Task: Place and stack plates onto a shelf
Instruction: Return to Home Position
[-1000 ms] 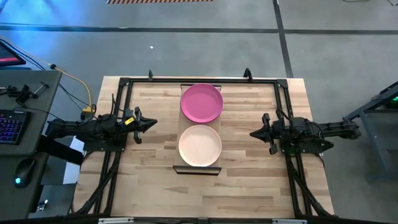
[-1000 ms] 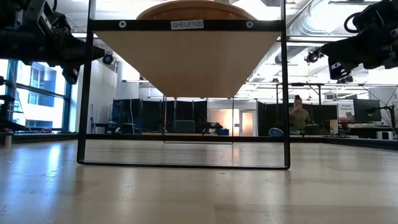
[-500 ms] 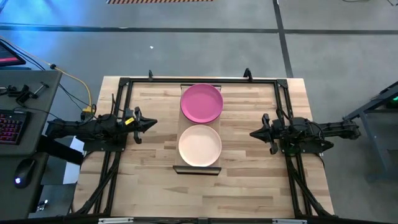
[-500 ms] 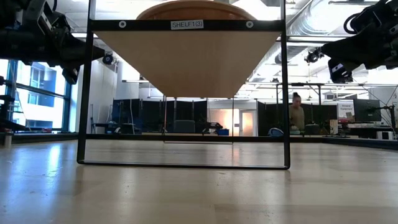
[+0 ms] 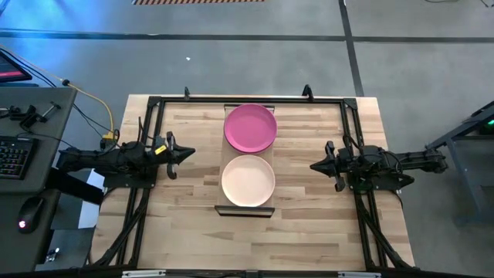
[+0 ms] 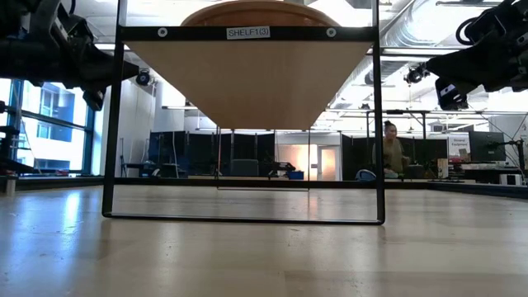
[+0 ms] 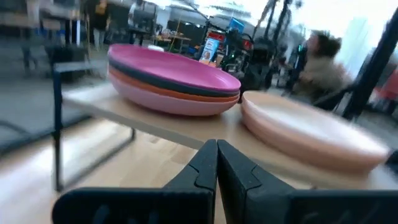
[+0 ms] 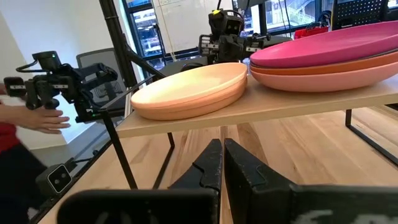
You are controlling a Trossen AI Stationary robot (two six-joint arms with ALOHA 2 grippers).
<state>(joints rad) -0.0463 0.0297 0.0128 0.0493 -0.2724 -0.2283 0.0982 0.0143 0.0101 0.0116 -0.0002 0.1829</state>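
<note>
The shelf (image 5: 221, 208) is a light-wood board on thin black legs, standing mid-table; it also shows in the low view (image 6: 247, 74). At its far end a magenta plate (image 5: 250, 127) tops a stack (image 7: 171, 81) with dark grey, coral and light pink plates below it. At its near end a cream plate (image 5: 248, 181) lies on a peach-tan one (image 8: 193, 93). My left gripper (image 5: 190, 154) is shut and empty, left of the shelf. My right gripper (image 5: 314, 164) is shut and empty, right of the shelf.
Black rails (image 5: 247, 99) frame the tabletop. A desk with a keyboard (image 5: 11, 154) stands left of the table. The right wrist view shows a person's hand (image 8: 37, 118) beyond the table's left side. Bare tabletop lies on both sides of the shelf and before its near end.
</note>
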